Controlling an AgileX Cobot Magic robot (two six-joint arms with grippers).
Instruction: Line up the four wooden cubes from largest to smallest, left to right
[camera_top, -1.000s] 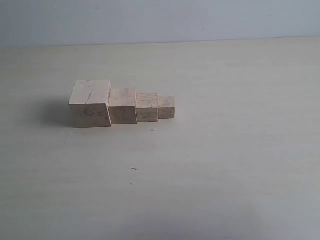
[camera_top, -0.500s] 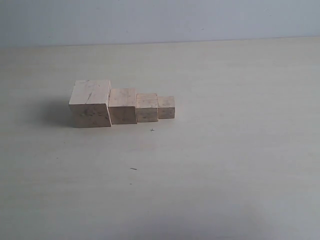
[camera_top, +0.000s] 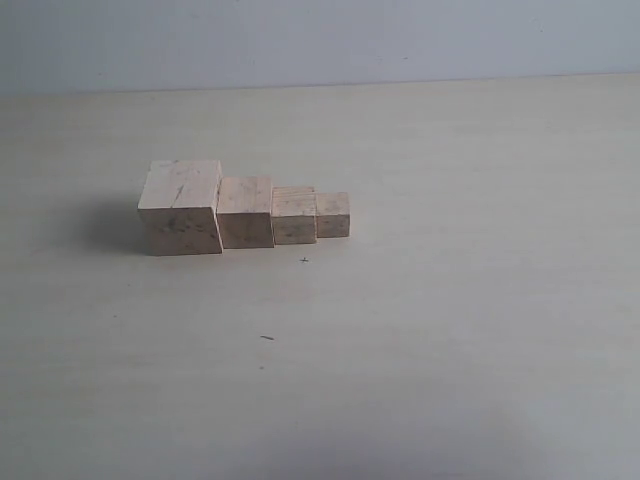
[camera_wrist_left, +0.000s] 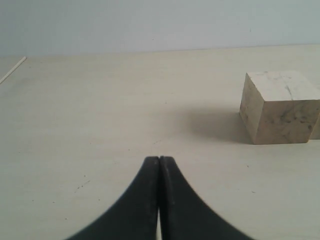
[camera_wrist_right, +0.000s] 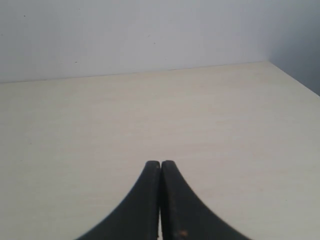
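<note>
Pale wooden cubes (camera_top: 245, 212) stand touching in a row on the bench (camera_top: 460, 320), largest at left, smallest at right. Probably rigid and light: grip opposite flat faces. Both the left claw (camera_wrist_left: 159, 160) and right claw (camera_wrist_right: 160, 163) are closed, empty.

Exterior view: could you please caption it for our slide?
Four wooden cubes in a row on the table, largest left, smallest right.

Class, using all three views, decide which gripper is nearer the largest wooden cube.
Left. The left gripper, shut, has the largest cube ahead of it in its wrist view. The right gripper, also shut, shows only table ahead in its wrist view, no cube.
</note>
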